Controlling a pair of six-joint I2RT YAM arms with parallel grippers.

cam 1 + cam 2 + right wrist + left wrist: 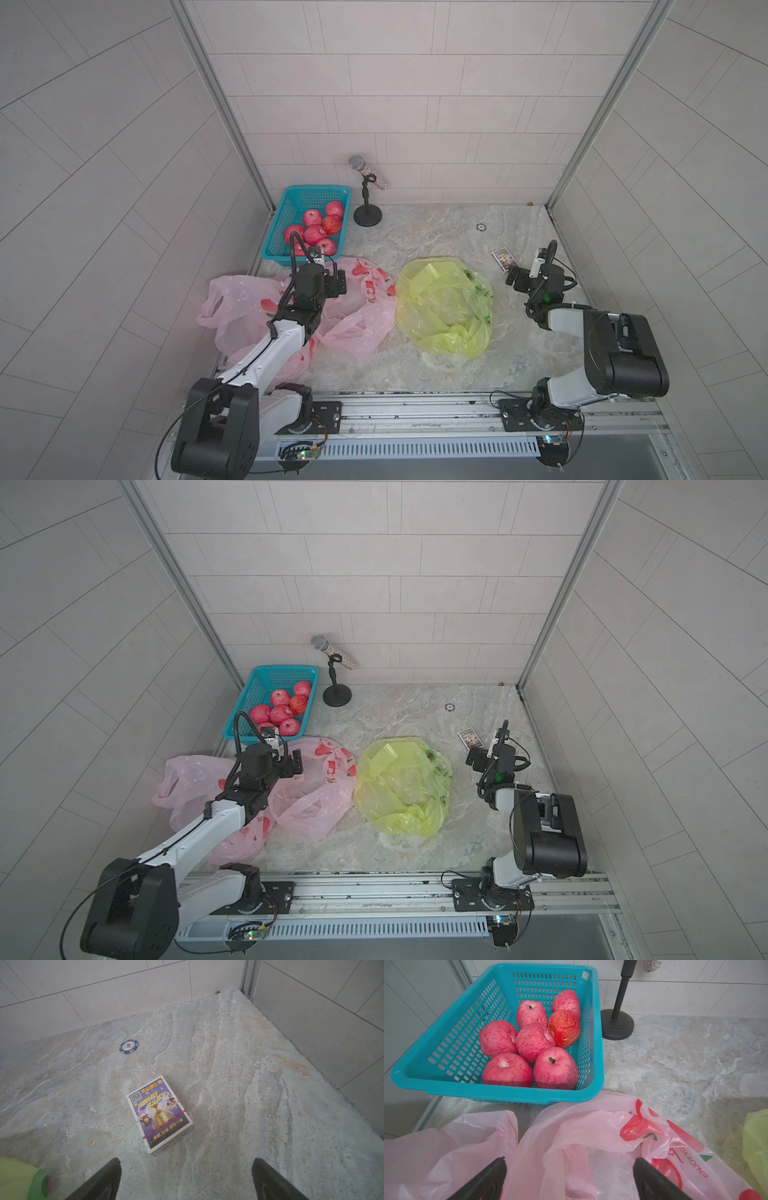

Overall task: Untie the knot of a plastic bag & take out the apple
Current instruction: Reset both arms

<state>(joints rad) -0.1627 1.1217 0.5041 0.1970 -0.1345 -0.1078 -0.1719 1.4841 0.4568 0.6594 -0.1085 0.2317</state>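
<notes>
The left gripper (569,1160) stood released, jaws spread wide, above the crumpled pink bags (353,328). These lay slack, handles loose, on the near-left part of the marble table (415,365). The yellow-green bag (444,305) lay at table centre, between the two arms and just beside the pink bags. A pale bulge showed through its film, but its contents and knot could not be identified. The right gripper (186,1160) was likewise released, jaws wide, over bare table to the right of that bag. Just beyond it lay a card box (160,1114). Farther back, against the left wall, a teal basket (446,1088) held seven red apples (555,1068). A poker chip (128,1046) and a microphone stand (368,216) were nearest the rear wall.
</notes>
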